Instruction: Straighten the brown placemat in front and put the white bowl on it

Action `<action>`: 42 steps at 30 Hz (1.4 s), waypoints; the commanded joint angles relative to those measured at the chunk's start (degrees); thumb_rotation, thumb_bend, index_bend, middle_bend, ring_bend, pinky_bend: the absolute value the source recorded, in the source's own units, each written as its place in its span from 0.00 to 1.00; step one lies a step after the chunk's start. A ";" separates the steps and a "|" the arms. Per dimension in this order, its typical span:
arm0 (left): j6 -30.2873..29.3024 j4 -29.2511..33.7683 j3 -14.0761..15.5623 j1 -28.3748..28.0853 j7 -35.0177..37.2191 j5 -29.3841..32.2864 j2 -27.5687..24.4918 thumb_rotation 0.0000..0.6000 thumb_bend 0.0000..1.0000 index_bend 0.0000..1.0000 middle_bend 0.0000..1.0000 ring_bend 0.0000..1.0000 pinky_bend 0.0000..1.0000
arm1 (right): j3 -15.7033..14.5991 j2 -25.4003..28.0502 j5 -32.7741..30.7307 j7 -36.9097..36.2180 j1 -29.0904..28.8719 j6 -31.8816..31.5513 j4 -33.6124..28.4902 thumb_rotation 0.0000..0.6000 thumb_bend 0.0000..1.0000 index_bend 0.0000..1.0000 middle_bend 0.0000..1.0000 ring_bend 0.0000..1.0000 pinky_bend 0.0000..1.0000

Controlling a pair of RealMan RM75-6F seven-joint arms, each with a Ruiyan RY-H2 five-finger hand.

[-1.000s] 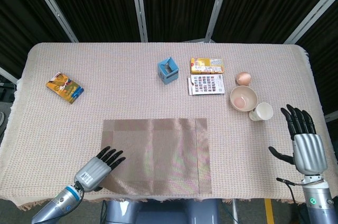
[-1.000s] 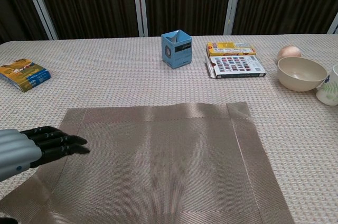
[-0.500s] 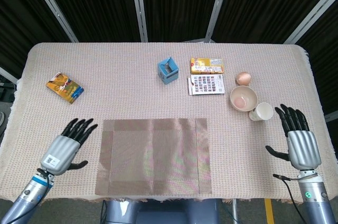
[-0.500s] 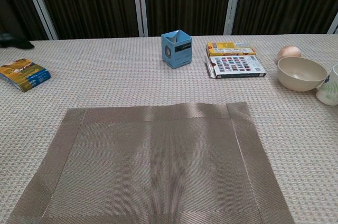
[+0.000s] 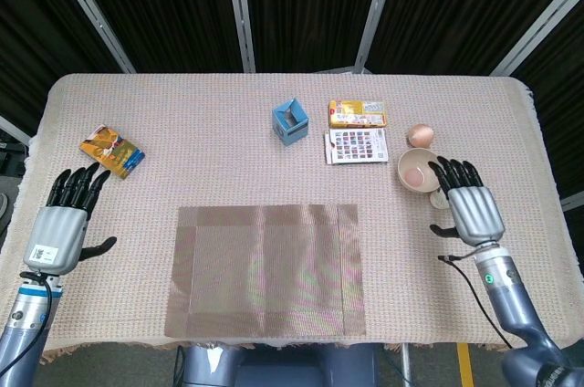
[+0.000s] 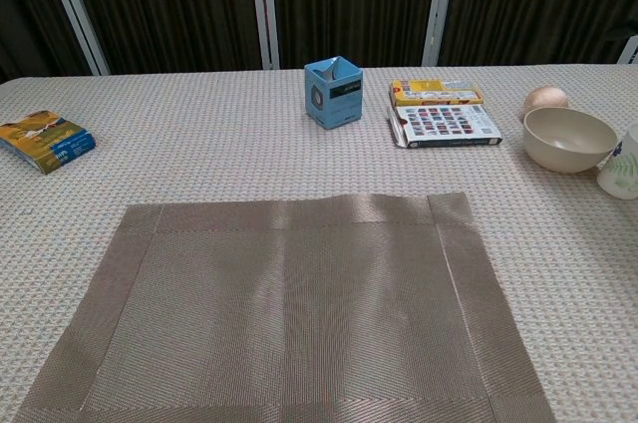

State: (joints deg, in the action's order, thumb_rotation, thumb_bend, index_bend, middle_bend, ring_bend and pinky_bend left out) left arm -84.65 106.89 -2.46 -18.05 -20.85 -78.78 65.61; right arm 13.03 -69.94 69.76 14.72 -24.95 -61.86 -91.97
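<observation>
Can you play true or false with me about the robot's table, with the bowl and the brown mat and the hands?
1. The white bowl sits on the brown placemat. False: it stands on the tablecloth, off to the mat's right.
2. The right hand is near the bowl, holding nothing. True.
3. The left hand presses on the placemat. False: it is off to the mat's left, fingers spread.
4. A blue box stands beyond the placemat. True.
5. The cup is inside the bowl. False: it stands beside the bowl.
</observation>
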 commanded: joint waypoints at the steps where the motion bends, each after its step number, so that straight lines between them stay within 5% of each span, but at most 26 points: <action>1: 0.58 -1.20 -0.82 0.12 1.01 1.00 0.13 1.00 0.00 0.00 0.00 0.00 0.00 | 1.68 -3.35 -5.46 3.23 -3.92 4.47 4.09 1.00 0.00 0.00 0.00 0.00 0.00; 9: 2.33 -3.26 -1.84 0.12 3.11 2.56 -0.21 1.00 0.00 0.00 0.00 0.00 0.00 | 1.14 -9.10 -10.25 7.80 -7.62 7.12 9.98 1.00 0.00 0.03 0.00 0.00 0.00; 24: 4.07 -3.18 -1.93 0.58 4.80 2.02 -0.72 1.00 0.00 0.00 0.00 0.00 0.00 | -0.43 -16.32 -18.54 13.58 -10.44 9.66 23.23 1.00 0.00 0.28 0.00 0.00 0.00; 34: 4.46 -2.96 -2.11 0.94 4.94 1.66 -0.58 1.00 0.00 0.00 0.00 0.00 0.00 | -1.52 -22.27 -14.09 8.54 -12.13 11.44 33.96 1.00 0.27 0.52 0.00 0.00 0.00; 42: 4.93 -3.21 -2.15 1.12 5.06 1.43 -0.35 1.00 0.00 0.00 0.00 0.00 0.00 | -2.25 -26.08 -8.56 4.70 -12.39 7.71 40.00 1.00 0.32 0.70 0.00 0.00 0.00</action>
State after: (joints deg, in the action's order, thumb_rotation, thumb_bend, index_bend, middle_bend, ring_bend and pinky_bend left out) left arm -79.72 103.67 -4.61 -16.94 -15.80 -77.35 65.25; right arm 11.12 -95.16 59.68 20.78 -37.39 -52.82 -52.88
